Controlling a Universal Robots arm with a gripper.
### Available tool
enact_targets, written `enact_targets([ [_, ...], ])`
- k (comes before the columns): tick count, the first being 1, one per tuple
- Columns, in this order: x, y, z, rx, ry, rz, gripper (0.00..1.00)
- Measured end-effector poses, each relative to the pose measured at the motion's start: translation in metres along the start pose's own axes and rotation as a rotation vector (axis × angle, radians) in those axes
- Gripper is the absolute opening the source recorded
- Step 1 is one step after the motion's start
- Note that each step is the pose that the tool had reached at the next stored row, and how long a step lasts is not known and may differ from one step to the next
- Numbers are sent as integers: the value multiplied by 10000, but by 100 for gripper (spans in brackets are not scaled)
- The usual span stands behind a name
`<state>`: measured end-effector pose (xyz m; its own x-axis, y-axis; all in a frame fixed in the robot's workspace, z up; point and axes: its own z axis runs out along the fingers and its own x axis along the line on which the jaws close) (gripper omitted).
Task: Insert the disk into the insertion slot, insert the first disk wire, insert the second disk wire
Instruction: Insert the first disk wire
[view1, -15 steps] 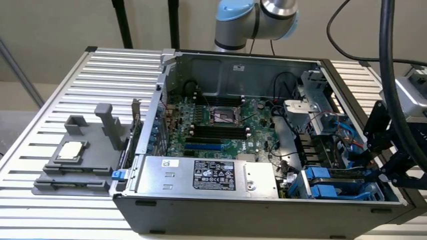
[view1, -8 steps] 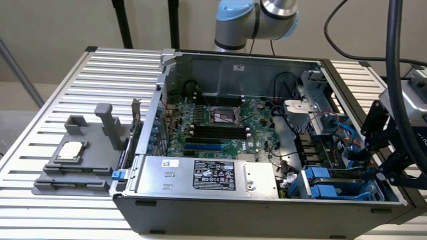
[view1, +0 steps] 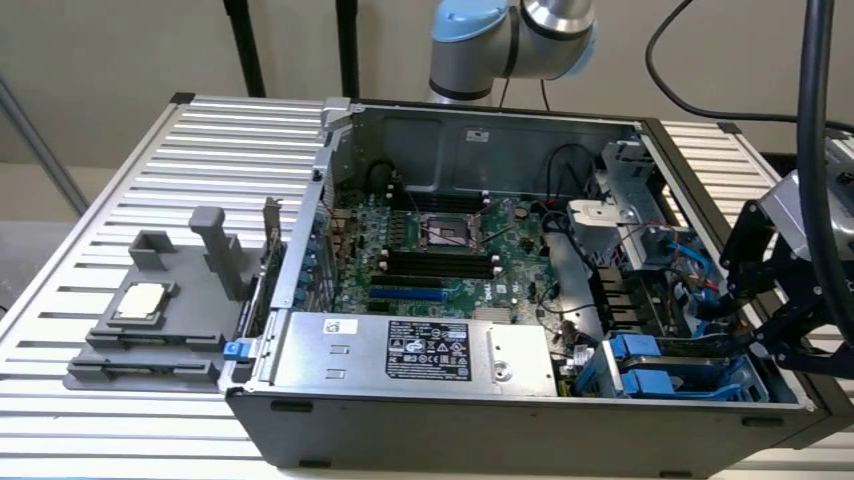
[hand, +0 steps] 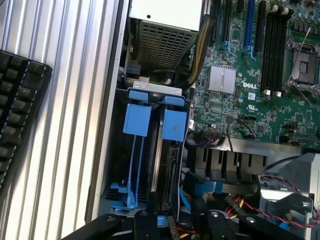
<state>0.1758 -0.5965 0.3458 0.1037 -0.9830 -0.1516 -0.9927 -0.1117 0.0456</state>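
Observation:
The blue-grey drive cage (view1: 667, 368) with bright blue tabs sits in the case's near corner on the exterior view's right. In the wrist view, the disk (hand: 169, 167) stands edge-on in the insertion slot (hand: 172, 150), the bay nearer the motherboard, with its blue carrier tab (hand: 174, 125) at one end. The bay beside the case wall holds only thin blue rails (hand: 134, 165). A blue flat cable (hand: 192, 189) and coloured wires (hand: 235, 202) lie loose beside the disk's connector end. My black gripper (view1: 781, 325) (hand: 177, 225) hovers open just above that end, holding nothing.
The silver labelled power-supply box (view1: 414, 350) lies along the case's front wall beside the cage. The green motherboard (view1: 441, 250) covers the case floor. A grey fixture (view1: 147, 310) rests on the slatted table at the exterior view's left. A black keyboard (hand: 20, 100) lies outside the case.

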Motion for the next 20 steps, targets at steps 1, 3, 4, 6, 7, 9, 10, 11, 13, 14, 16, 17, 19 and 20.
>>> enact_targets([
  [1, 1, -5, 4, -1, -33, -33, 40],
  [3, 5, -19, 12, -4, -86, -96, 40],
  [4, 7, -26, 16, -6, -104, -127, 40],
  [6, 10, -37, 23, -15, -126, -200, 40],
  [7, 11, -39, 24, -20, -134, -237, 40],
  [9, 12, -40, 27, -28, -150, -300, 40],
  [10, 12, -41, 27, -31, -156, -328, 40],
  [11, 13, -41, 29, -34, -162, -354, 40],
  [13, 13, -41, 29, -40, -166, -395, 31],
  [14, 13, -41, 30, -43, -168, -415, 31],
  [16, 13, -41, 30, -49, -168, -447, 24],
  [17, 13, -42, 30, -51, -167, -460, 24],
  [19, 13, -41, 30, -55, -166, -486, 21],
  [20, 13, -38, 32, -56, -168, -497, 16],
])
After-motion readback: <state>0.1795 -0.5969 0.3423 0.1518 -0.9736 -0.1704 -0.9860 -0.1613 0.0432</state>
